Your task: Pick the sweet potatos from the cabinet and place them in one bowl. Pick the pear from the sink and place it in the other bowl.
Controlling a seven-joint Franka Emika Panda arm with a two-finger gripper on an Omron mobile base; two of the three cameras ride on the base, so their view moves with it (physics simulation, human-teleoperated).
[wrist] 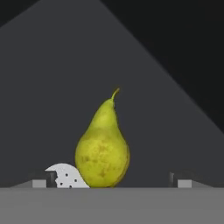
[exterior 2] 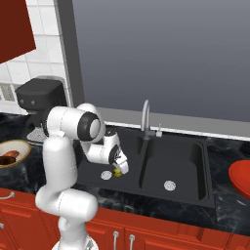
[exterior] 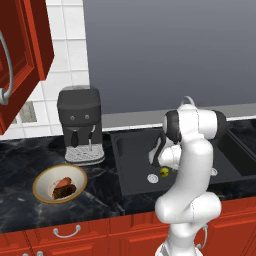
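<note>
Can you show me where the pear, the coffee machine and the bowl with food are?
pear (wrist: 102, 151): hand view, middle of its yellow-green body.
coffee machine (exterior: 80, 112): left base view, its dark front.
bowl (exterior: 44, 180): left base view, its cream inner wall.

Speckled matt pear (wrist: 102, 151) skin, matt black sink (exterior: 131, 150) (perhaps composite).

The pear (wrist: 102, 153) is coloured yellow-green and flecked with small brown speckles, set against the black sink (exterior: 131, 160) with its silver perforated drain (wrist: 65, 176). The countertop (exterior: 20, 210) is patterned in black marble with pale veins. The bowl (exterior: 41, 180) is seen as cream with a tan-orange rim, and the cabinet (exterior: 22, 55) as red.
</note>
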